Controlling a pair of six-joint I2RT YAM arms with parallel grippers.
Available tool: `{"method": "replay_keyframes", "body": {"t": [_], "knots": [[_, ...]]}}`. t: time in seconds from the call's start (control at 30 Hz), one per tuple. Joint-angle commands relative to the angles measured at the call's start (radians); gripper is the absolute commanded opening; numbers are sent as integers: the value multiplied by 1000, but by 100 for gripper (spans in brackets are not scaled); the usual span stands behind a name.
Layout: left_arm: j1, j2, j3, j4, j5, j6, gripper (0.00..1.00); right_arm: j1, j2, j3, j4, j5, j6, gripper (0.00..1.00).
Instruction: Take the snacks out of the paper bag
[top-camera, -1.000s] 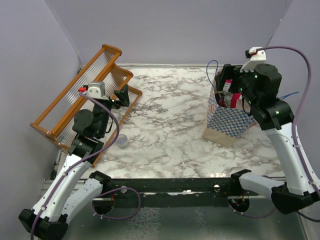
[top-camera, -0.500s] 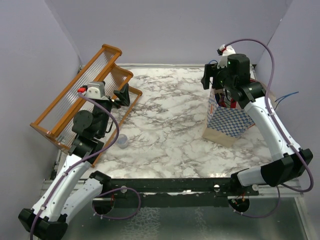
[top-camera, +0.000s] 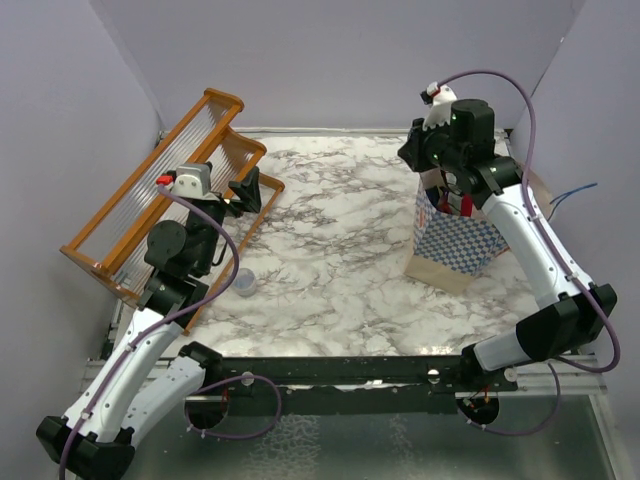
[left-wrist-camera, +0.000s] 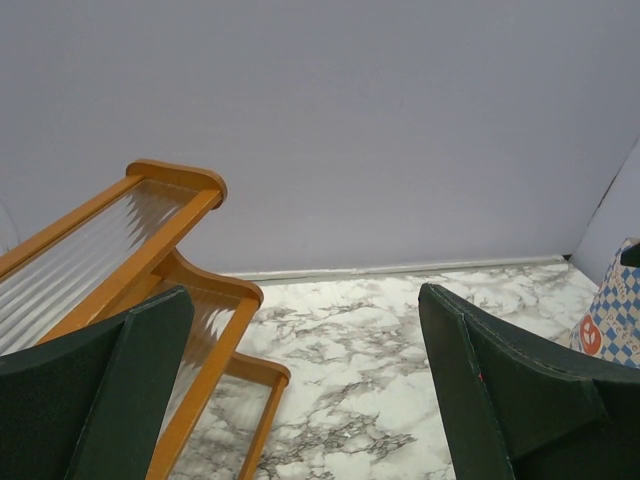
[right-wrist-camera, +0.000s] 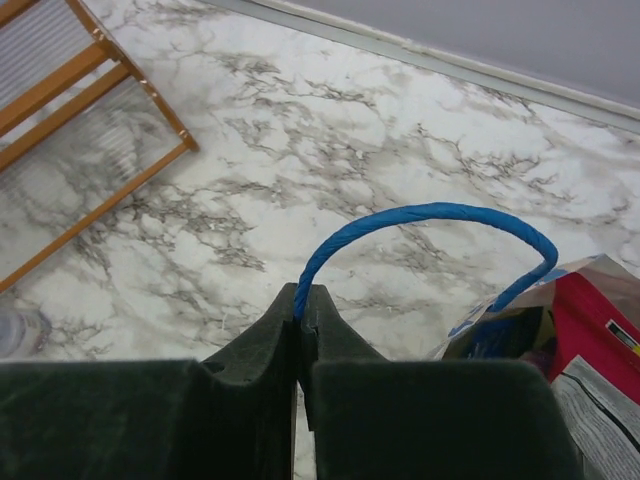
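The blue-and-white checkered paper bag (top-camera: 455, 240) stands upright at the right of the marble table, its rim showing in the right wrist view (right-wrist-camera: 497, 312). Snacks sit inside it: a pink-red pouch (right-wrist-camera: 592, 322) and a grey-white packet (right-wrist-camera: 600, 410); from above they show as red wrappers (top-camera: 457, 197). My right gripper (top-camera: 416, 152) hovers over the bag's far-left corner, shut (right-wrist-camera: 302, 300) on the thin blue string handle (right-wrist-camera: 430, 214), which arches from the jaws to the bag. My left gripper (top-camera: 245, 190) hangs open (left-wrist-camera: 305, 400) by the rack, with nothing between its fingers.
An orange wooden rack (top-camera: 150, 200) leans along the left wall, close beside my left gripper (left-wrist-camera: 150, 250). A small grey-blue cup (top-camera: 244, 283) stands on the table near the rack's front end. The bag's other blue handle (top-camera: 566, 193) sticks out to the right.
My right gripper has swung from over the bag's mouth to its far-left corner and shut on the blue string handle. The left arm has not moved.
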Motion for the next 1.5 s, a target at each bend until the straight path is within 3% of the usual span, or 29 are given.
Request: {"method": "replay_keyframes", "body": {"t": [0.0, 0.13, 0.67, 0.9, 1.03, 1.13, 1.3, 1.47], "knots": [[-6, -5, -9, 30, 21, -1, 99, 28, -11, 56, 22, -191, 30, 1], [-5, -2, -7, 27, 18, 0, 99, 128, -21, 80, 13, -234, 58, 1], [3, 1, 1, 11, -63, 19, 99, 562, 71, 167, 41, -116, 146, 5], [21, -9, -4, 7, -105, 16, 99, 631, 156, 236, 77, -97, 165, 9], [27, -12, 2, -4, -151, 15, 99, 645, 180, 295, 37, -67, 152, 18], [27, -19, 1, -10, -183, 10, 99, 645, 168, 328, -34, 9, 125, 33], [27, -27, -2, -8, -168, 1, 99, 645, 62, 301, -122, 230, 64, 62], [25, -33, -4, -4, -158, -5, 99, 645, -103, 172, -127, 451, -19, 79]]}}
